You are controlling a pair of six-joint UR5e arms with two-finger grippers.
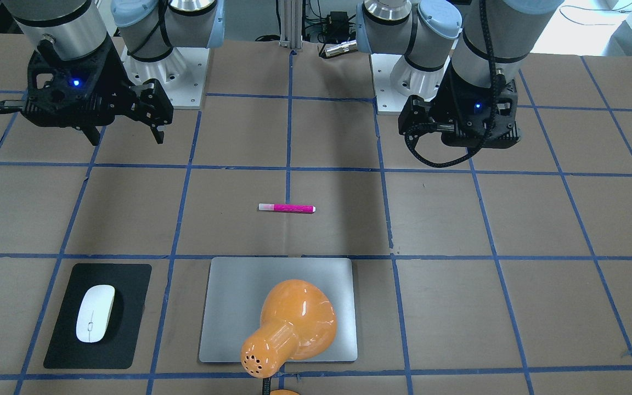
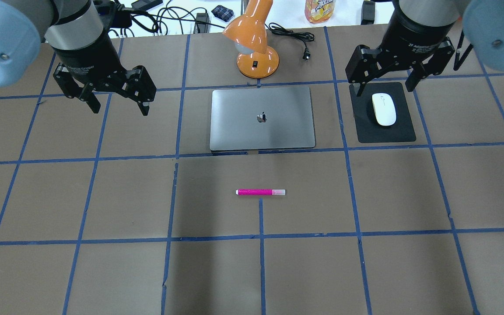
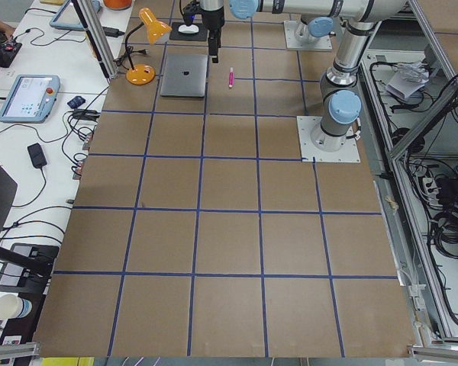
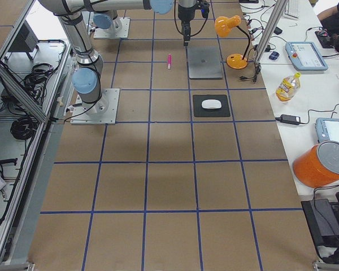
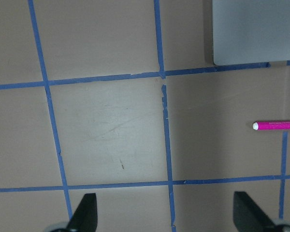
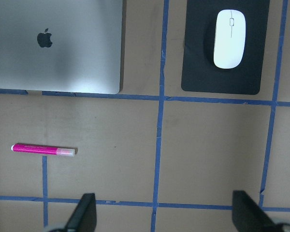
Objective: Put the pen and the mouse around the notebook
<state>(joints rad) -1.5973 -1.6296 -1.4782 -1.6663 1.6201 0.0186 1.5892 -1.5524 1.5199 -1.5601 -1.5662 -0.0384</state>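
Note:
The silver-grey notebook [image 2: 262, 118] lies closed at the table's far middle. A magenta pen [image 2: 260, 192] with white ends lies crosswise on the brown surface, a short way nearer the robot than the notebook and apart from it. The white mouse [image 2: 384, 109] rests on a black mat [image 2: 385, 133] to the notebook's right. My right gripper [image 2: 385, 86] hangs open and empty high over the table; its wrist view shows the mouse [image 6: 229, 38], the pen [image 6: 42, 150] and the notebook [image 6: 55, 46] below. My left gripper [image 2: 120, 109] hovers open and empty left of the notebook.
An orange desk lamp [image 2: 256, 39] stands just behind the notebook, its cord and plug [image 2: 306, 54] trailing to the right. In the front-facing view the lamp head [image 1: 294, 329] covers part of the notebook [image 1: 228, 307]. Blue tape lines grid the table.

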